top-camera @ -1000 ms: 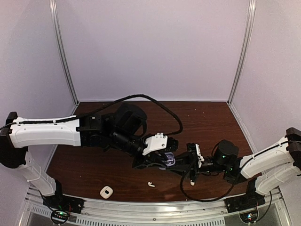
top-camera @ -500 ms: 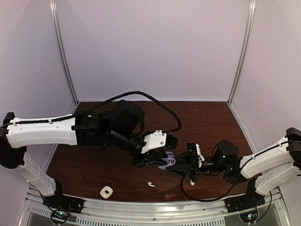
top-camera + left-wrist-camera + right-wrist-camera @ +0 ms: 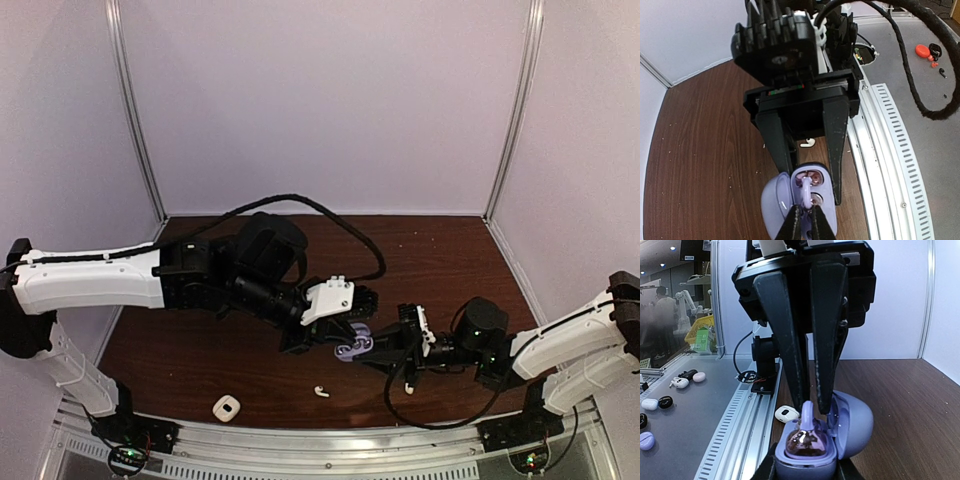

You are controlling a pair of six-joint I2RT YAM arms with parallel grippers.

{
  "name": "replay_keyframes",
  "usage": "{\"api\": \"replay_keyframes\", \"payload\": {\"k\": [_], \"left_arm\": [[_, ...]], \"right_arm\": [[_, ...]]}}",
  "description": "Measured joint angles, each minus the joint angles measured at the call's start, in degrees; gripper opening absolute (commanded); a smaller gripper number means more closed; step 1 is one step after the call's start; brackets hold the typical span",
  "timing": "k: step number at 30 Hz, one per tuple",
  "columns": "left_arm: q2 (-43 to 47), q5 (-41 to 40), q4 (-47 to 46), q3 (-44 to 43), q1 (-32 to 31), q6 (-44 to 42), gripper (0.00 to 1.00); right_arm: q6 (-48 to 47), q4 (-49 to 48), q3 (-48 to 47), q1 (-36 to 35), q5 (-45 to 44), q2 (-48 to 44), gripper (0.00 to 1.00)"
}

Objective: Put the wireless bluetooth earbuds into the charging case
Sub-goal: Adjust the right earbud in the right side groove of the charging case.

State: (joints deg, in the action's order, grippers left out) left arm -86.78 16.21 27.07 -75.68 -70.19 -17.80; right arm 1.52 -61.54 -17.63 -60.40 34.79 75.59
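Observation:
The open purple charging case (image 3: 350, 349) is held well above the table by my right gripper (image 3: 372, 352), which is shut on its base (image 3: 805, 467). Its lid (image 3: 855, 420) stands open. My left gripper (image 3: 805, 220) is shut on the stem of a purple earbud (image 3: 806, 189), whose body sits in the case's slot (image 3: 806, 437). In the right wrist view the left fingers (image 3: 790, 345) come down from above onto the stem. One white earbud (image 3: 321, 391) lies on the table near the front edge; it also shows in the left wrist view (image 3: 809, 144). Other earbuds lie on the grey surface beyond the front rail.
A small white case (image 3: 227, 406) lies near the front rail at the left and shows in the right wrist view (image 3: 786, 413). The slotted metal rail (image 3: 890, 150) runs along the table's front edge. A black cable (image 3: 300, 205) loops over the left arm.
My left wrist has risen slightly and the purple case with my right gripper has stayed in place. My left gripper has closed further; the right grip is unchanged.

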Motion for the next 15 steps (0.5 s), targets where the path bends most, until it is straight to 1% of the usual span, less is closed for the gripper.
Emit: {"api": "replay_keyframes", "payload": {"k": [8, 15], "left_arm": [[-0.2, 0.0, 0.0, 0.0, 0.0, -0.4, 0.09], [-1.3, -0.8, 0.0, 0.0, -1.4, -1.2, 0.09]], "right_arm": [[0.1, 0.0, 0.0, 0.0, 0.0, -0.4, 0.0], [0.3, 0.0, 0.2, 0.0, 0.1, -0.4, 0.0]]}}
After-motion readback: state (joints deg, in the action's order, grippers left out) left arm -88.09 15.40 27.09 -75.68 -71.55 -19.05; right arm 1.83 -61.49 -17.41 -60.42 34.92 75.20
